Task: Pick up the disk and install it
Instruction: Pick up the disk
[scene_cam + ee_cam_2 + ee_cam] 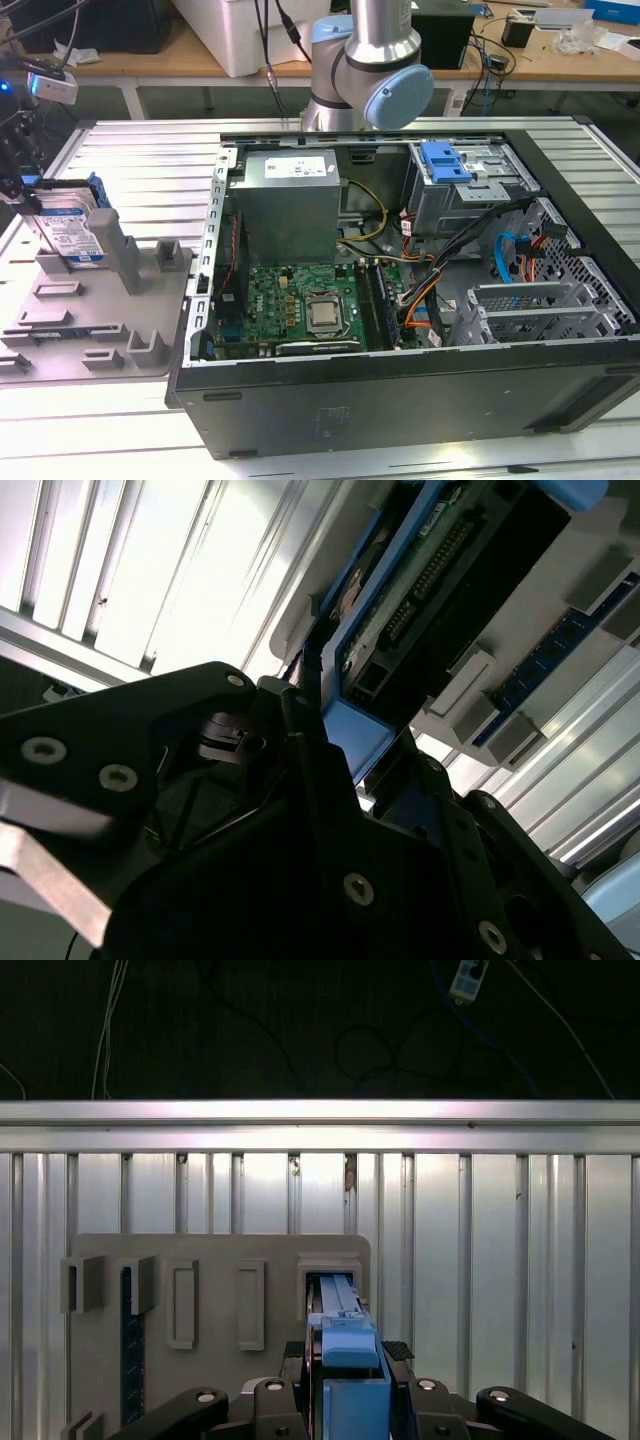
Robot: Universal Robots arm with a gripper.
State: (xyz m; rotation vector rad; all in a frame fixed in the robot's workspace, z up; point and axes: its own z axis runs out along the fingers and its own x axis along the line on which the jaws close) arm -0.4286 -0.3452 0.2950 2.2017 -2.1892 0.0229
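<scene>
Our end effector [350, 1352] is clamped on the disk [72, 228], with a finger against each flat face. We see the disk standing on edge in the grey fixture [110, 320] on the desk [130, 140]. Its long axis is upright and its label faces the exterior camera.
</scene>
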